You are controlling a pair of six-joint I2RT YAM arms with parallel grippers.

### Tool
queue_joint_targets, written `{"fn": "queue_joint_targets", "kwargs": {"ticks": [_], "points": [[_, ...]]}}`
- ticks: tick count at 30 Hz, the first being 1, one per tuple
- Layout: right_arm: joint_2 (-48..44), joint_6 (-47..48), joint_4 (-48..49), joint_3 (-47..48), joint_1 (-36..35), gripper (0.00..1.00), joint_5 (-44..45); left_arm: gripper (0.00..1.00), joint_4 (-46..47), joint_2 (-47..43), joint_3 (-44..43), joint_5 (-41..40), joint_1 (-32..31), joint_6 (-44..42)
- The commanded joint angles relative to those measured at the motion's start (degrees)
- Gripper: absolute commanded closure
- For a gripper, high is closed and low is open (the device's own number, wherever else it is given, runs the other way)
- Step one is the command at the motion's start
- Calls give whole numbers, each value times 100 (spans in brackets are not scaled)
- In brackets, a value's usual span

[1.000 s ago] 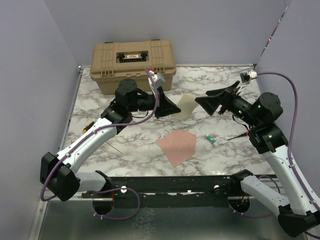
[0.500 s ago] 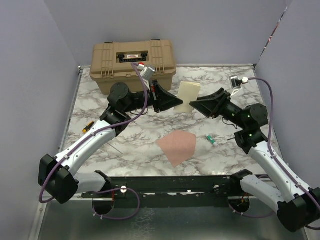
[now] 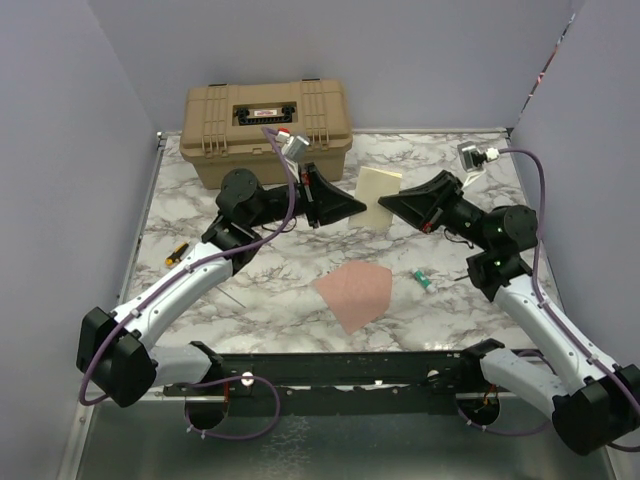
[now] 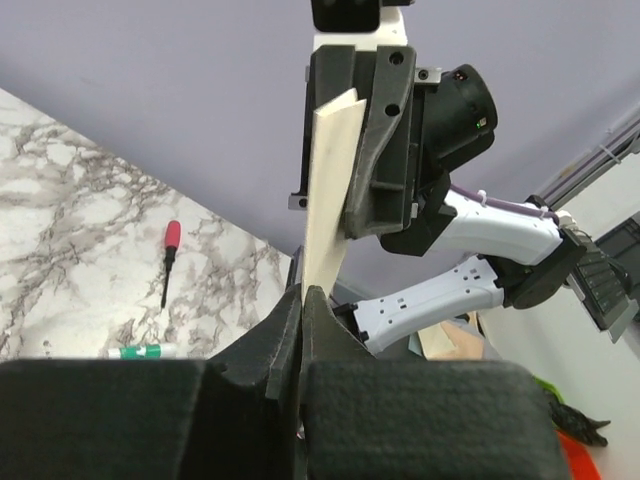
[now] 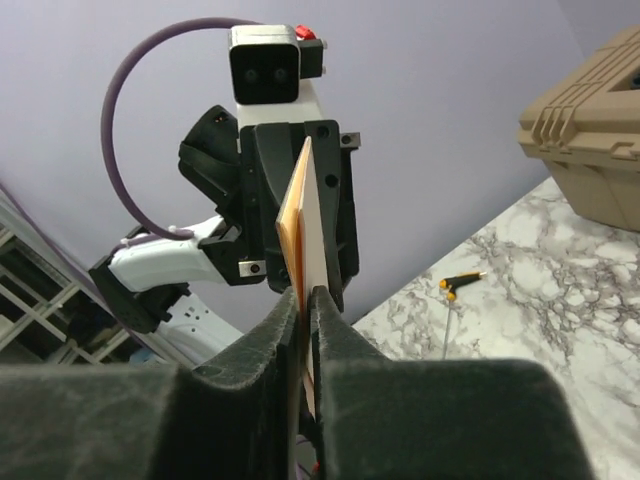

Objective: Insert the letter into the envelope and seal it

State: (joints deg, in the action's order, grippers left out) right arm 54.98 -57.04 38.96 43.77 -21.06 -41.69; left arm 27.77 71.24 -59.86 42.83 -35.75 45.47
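Observation:
The letter (image 3: 378, 190), a pale tan sheet, hangs upright in the air above the middle of the table. My left gripper (image 3: 358, 208) is shut on its left edge, and the sheet (image 4: 330, 190) rises edge-on out of the closed jaws (image 4: 302, 292). From the right, my right gripper (image 3: 386, 204) is shut on the opposite edge; the letter (image 5: 305, 220) shows an orange side between those jaws (image 5: 305, 292). The envelope (image 3: 355, 293), pinkish-brown, lies flat on the marble table (image 3: 450, 160) below, apart from both grippers.
A tan tool case (image 3: 266, 125) stands at the back left, just behind the left arm. A small green-capped tube (image 3: 424, 279) lies right of the envelope. A yellow-handled screwdriver (image 3: 177, 253) lies at the left, a red-handled one (image 4: 168, 262) at the right.
The left gripper carried the letter up. The right gripper came in from the right, open a second ago, and has closed on the letter's other edge.

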Motion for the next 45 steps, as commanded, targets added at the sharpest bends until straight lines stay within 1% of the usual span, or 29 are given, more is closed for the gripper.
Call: {"fn": "queue_joint_targets", "kwargs": {"ticks": [1, 2, 3, 4, 6, 7, 8, 10, 12, 15, 17, 19, 21, 24, 26, 30, 32, 36, 40, 45], "points": [[47, 2, 176, 136, -29, 98, -100, 91, 88, 2, 212, 160, -20, 51], [48, 90, -10, 153, -25, 99, -63, 81, 82, -1, 238, 152, -20, 22], [36, 236, -230, 188, -26, 99, 3, 67, 19, -9, 264, 118, -13, -39], [12, 447, -586, 237, -29, 100, 91, 55, -113, -36, 290, 38, -12, -163], [-86, 978, -1603, 336, -29, 99, 492, 35, -658, -121, 379, -255, -11, -532], [-162, 1195, -2191, 368, -30, 99, 855, 29, -997, -170, 417, -491, -11, -783], [-247, 1433, -2603, 354, -30, 99, 1224, 25, -1404, -218, 459, -743, -11, -1045], [-369, 1756, -3308, 241, -28, 99, 1895, 20, -2228, -274, 548, -1410, -11, -1499], [-381, 1954, -4102, 241, -29, 100, 2484, 19, -2997, -209, 615, -2111, -25, -1826], [-203, 2045, -5011, 301, -27, 99, 2930, 17, -3817, 26, 769, -2806, -163, -2093], [-102, 2028, -5421, 268, -30, 99, 3114, 16, -4010, 226, 921, -2967, -358, -2033], [-53, 2005, -5690, 164, -27, 99, 3304, 14, -4017, 362, 1155, -3227, -683, -1836], [-53, 1972, -5887, 52, -25, 100, 3512, 14, -4016, 471, 1382, -3384, -882, -1690], [-15, 1996, -6076, -36, -25, 100, 3714, 15, -4003, 683, 1564, -3712, -1230, -1595], [51, 2018, -6182, -44, -29, 100, 3795, 17, -3883, 851, 1649, -3801, -1478, -1526], [116, 2021, -6338, -48, -25, 100, 3939, 33, -3629, 1430, 1600, -3531, -1846, -1436], [78, 2000, -6381, -90, -30, 100, 4007, 37, -3561, 1676, 1526, -3519, -2070, -1453], [-27, 1887, -6380, -231, -29, 100, 4013, 39, -3410, 1934, 1621, -3652, -2306, -1476], [-53, 1854, -6331, -342, -30, 100, 4000, 39, -3383, 2019, 1752, -4087, -2358, -1533], [50, 1854, -6334, -285, -25, 100, 4010, 41, -3460, 2229, 1688, -4602, -2355, -1661]]}}
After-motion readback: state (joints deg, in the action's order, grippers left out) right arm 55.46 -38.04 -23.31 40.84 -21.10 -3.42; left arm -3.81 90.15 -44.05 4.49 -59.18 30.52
